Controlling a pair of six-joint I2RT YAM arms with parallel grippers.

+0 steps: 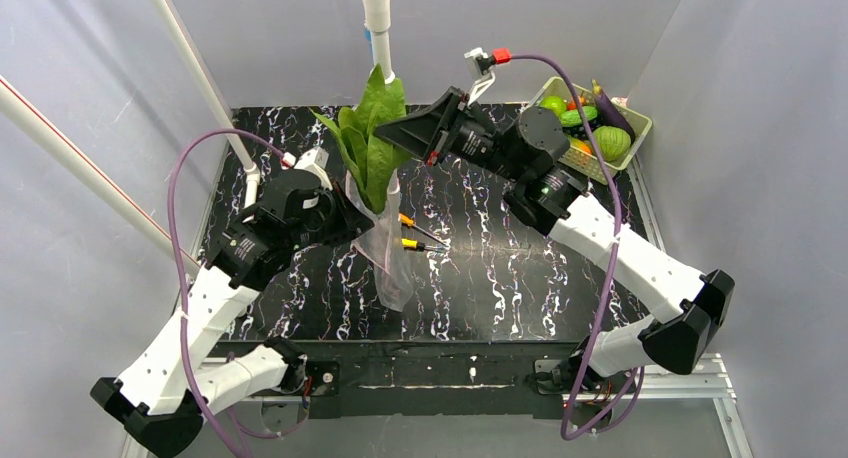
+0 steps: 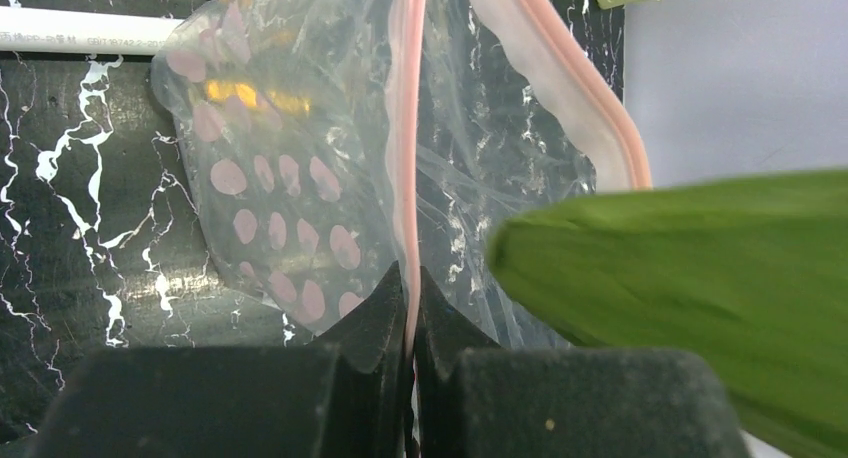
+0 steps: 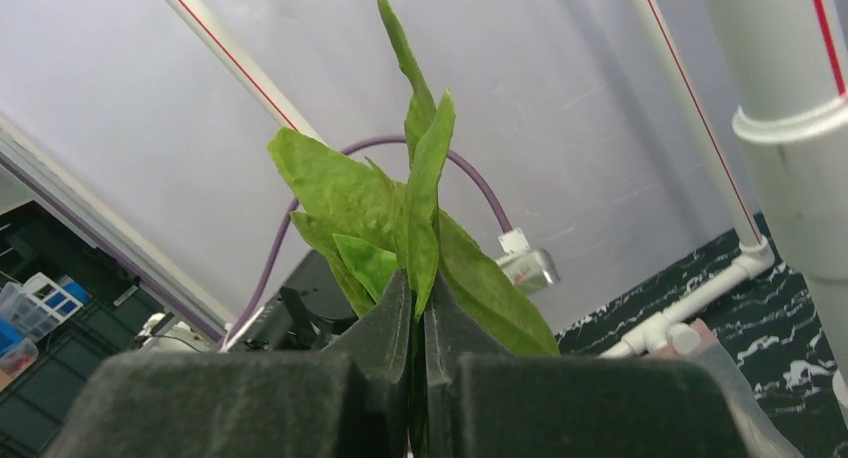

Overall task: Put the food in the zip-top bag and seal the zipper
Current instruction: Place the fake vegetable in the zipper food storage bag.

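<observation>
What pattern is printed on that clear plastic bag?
The bag has mauve-pink dots, clearest in left wrist view.

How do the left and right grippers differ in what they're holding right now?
The left gripper is clamped on one lip of the pink zipper strip of the bag; the right gripper is clamped on the leafy greens. The left gripper reaches in from the bag's left, the right gripper from its right, with the greens standing in the open mouth. Both are shut.

Overhead view looks down from behind; both close wrist views share the leafy greens [image 3: 420,218]
</observation>
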